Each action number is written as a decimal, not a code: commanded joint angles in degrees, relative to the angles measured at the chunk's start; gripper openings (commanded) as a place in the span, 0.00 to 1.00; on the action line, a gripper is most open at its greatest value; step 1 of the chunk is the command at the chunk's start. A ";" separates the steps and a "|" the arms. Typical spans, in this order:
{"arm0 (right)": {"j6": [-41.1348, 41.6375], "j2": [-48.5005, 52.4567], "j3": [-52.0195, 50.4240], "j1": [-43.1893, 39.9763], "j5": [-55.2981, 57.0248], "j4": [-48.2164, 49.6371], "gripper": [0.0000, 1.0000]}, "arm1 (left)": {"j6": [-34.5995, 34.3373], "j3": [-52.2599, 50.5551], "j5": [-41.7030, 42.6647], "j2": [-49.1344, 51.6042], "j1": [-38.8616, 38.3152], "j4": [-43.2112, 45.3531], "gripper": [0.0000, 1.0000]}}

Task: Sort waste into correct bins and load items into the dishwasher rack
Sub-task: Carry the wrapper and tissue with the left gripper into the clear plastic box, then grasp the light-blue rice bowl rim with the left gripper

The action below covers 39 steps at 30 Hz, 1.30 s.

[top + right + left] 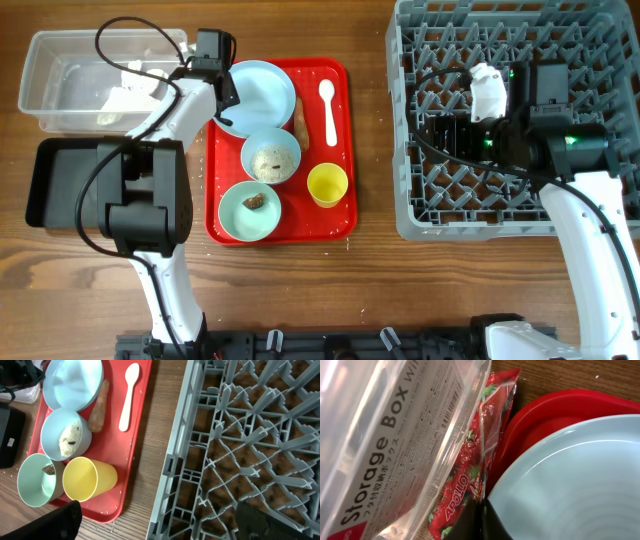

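Note:
My left gripper is shut on the red-and-white snack wrapper, which hangs between the clear tub and the light blue plate. From overhead the gripper sits at the plate's left edge, by the tub, which holds crumpled white paper. My right gripper is open and empty over the left edge of the grey rack. The blue bowl holds rice, the green bowl a brown lump. The brown stick, white spoon and yellow cup lie beside them.
The dishes rest on a red serving tray between the bins and the rack. The black tray lies in front of the tub, partly under the left arm. Loose rice grains lie on the red tray's front edge.

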 commanded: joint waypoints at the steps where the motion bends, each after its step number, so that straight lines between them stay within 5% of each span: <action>1: 0.15 0.55 1.16 0.31 -0.72 0.00 1.00 | -0.31 0.37 -1.05 0.50 0.26 0.17 0.04; 17: 0.22 0.55 1.18 0.31 -0.72 0.13 1.00 | 5.09 0.92 -1.90 -18.84 -0.72 0.17 0.04; 25: 0.22 0.55 1.18 0.31 -0.74 0.09 1.00 | 4.70 0.85 0.79 -15.72 11.93 4.15 0.05; 26: 0.24 0.55 1.18 0.31 -0.76 0.09 1.00 | 4.68 0.85 2.67 -14.86 13.11 4.55 0.20; 27: 0.22 0.55 1.16 0.31 -0.76 0.07 1.00 | 4.68 0.85 4.96 -14.32 14.03 4.74 0.57; 29: 0.24 0.55 1.18 0.31 -0.76 0.00 1.00 | 4.68 0.85 7.69 -14.08 14.97 5.07 1.00; 35: 0.22 0.55 1.18 0.31 -0.74 -0.55 1.00 | 5.51 0.85 7.89 -14.38 13.68 5.79 1.00; 39: 0.24 0.55 1.16 0.31 -0.74 -0.52 1.00 | 6.78 0.92 10.03 -20.98 8.46 -3.10 1.00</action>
